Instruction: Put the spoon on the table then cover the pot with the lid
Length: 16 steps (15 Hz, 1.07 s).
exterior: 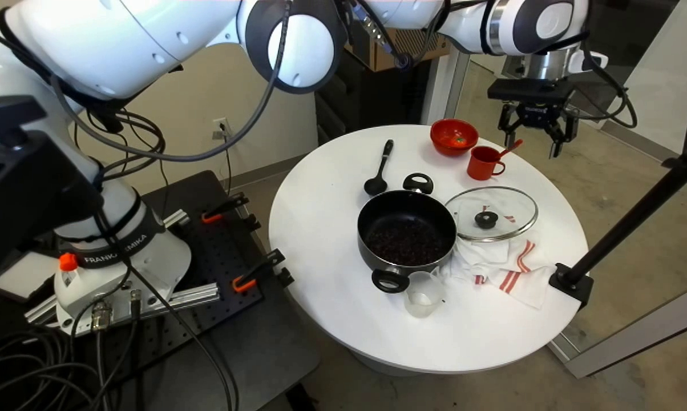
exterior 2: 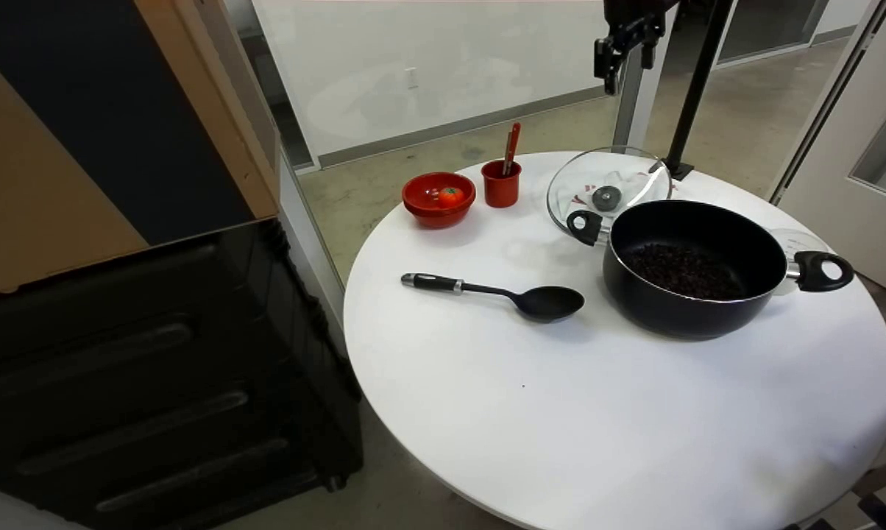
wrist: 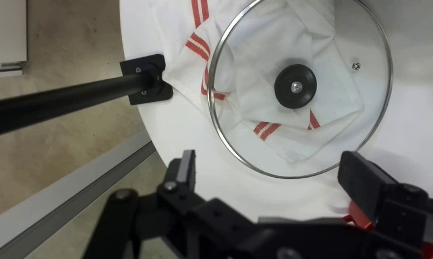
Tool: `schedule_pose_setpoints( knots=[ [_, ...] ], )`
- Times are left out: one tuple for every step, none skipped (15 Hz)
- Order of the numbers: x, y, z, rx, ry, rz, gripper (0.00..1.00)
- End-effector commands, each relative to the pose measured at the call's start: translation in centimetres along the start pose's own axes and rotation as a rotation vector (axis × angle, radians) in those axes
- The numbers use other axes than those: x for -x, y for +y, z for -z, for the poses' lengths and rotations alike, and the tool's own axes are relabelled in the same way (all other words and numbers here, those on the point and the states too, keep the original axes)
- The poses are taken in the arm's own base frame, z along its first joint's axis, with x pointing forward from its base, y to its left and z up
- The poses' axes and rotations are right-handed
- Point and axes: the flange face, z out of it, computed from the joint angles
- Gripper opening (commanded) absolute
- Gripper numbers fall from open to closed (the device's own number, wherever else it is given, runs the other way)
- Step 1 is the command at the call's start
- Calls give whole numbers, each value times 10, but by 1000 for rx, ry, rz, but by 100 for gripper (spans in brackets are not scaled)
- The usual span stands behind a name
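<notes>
ok so I've got the gripper (exterior: 532, 145) up in the air, fingers (wrist: 364, 183) spread wide apart. The spoon (exterior 2: 529, 300) is lying on the table (exterior 2: 561, 419) near the pot (exterior 2: 671, 315), which sits there uncovered with dark bits (exterior 2: 682, 272) in the bottom. The glass lid (wrist: 295, 86) is just beside it, knob (exterior: 486, 220) up, partly over a striped towel (exterior: 498, 274)

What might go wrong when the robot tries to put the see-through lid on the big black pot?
The tool is open and holds nothing, and the knob is small and round, so it might slip and the glass lid could drop.

Part of the striped towel lies under the lid, so it might make the lid shift or get dragged along.

A clear cup sits close beside the pot, so a low swing could bump it.
</notes>
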Motion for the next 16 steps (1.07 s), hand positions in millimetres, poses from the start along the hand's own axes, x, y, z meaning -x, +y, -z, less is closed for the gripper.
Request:
schedule_pose_setpoints(
  knots=[
    [14, 24, -19, -102, -23, -76, 100],
    [20, 31, -28, -124, -35, -98, 100],
    [25, 37, -36, -145, -46, -119, 100],
    [32, 44, -45, -159, -64, -143, 100],
    [37, 50, -53, -173, -79, -159, 100],
    [43, 56, -61, -185, -96, -180, 100],
    [49, 61, -69, -196, -109, -196, 100],
    [53, 65, -76, -205, -122, -214, 100],
    [59, 69, -83, -217, -133, -233, 100],
    [63, 72, -89, -232, -142, -249, 100],
    [68, 75, -96, -247, -155, -271, 100],
    [72, 78, -102, -264, -164, -291, 100],
    [77, 80, -107, -281, -170, -312, 100],
    [81, 83, -113, -297, -174, -329, 100],
    [84, 85, -119, -319, -165, -335, 100],
    [86, 85, -124, -335, -153, -326, 100]
  ],
)
